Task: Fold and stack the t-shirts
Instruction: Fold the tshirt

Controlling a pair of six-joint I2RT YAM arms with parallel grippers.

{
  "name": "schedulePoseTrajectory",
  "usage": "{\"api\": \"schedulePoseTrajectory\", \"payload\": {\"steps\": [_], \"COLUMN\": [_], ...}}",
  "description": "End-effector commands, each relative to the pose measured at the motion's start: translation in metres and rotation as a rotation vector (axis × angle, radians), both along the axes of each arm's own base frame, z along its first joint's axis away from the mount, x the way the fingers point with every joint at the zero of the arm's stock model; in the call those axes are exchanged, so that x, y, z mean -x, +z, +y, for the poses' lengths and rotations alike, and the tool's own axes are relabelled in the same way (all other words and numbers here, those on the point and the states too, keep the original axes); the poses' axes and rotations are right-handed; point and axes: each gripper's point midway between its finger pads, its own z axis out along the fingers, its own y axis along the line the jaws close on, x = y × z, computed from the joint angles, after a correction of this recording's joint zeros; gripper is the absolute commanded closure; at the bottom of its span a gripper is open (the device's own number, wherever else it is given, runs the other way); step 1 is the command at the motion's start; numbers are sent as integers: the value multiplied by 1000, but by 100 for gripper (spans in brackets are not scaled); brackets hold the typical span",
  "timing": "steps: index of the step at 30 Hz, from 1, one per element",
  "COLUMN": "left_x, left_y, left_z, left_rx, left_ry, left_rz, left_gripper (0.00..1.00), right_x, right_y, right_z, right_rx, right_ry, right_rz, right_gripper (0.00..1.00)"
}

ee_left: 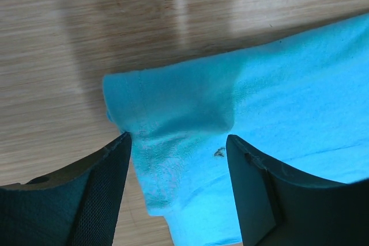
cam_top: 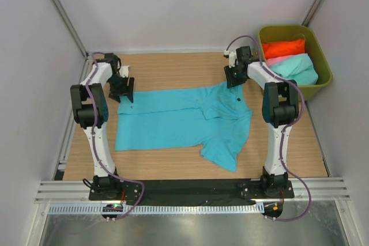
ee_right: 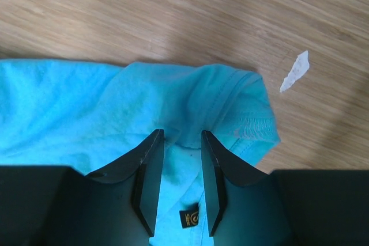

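A turquoise-blue t-shirt (cam_top: 173, 120) lies spread on the wooden table, its right part rumpled. My left gripper (cam_top: 123, 89) is low at the shirt's far-left corner. In the left wrist view it (ee_left: 179, 138) is open wide, with the hemmed corner of the shirt (ee_left: 173, 113) between its fingers. My right gripper (cam_top: 236, 76) is at the shirt's far-right edge. In the right wrist view it (ee_right: 181, 136) stands narrowly open over a fold of the shirt (ee_right: 190, 93), and a small black label (ee_right: 189, 218) shows between the jaws. Orange-red (cam_top: 283, 48), pink (cam_top: 275, 60) and mint-green (cam_top: 297, 67) shirts lie in the bin.
The olive-green bin (cam_top: 319, 50) stands at the back right, beside the right arm. A small white scrap (ee_right: 295, 71) lies on the wood just beyond the shirt's edge. Grey walls close the table on three sides. Bare wood shows behind and in front of the shirt.
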Motion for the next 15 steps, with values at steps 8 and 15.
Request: {"api": "schedulePoseTrajectory", "payload": {"steps": [8, 15], "left_x": [-29, -56], "left_y": [-10, -17], "left_z": [14, 19], "left_rx": [-78, -107], "left_ry": [28, 28], "left_rz": [-31, -62], "left_gripper": [32, 32], "right_x": [-34, -39], "right_y": [-10, -15], "right_z": [-23, -32], "right_rx": [95, 140], "right_ry": [-77, -92], "right_rz": [-55, -60], "right_gripper": [61, 60]}}
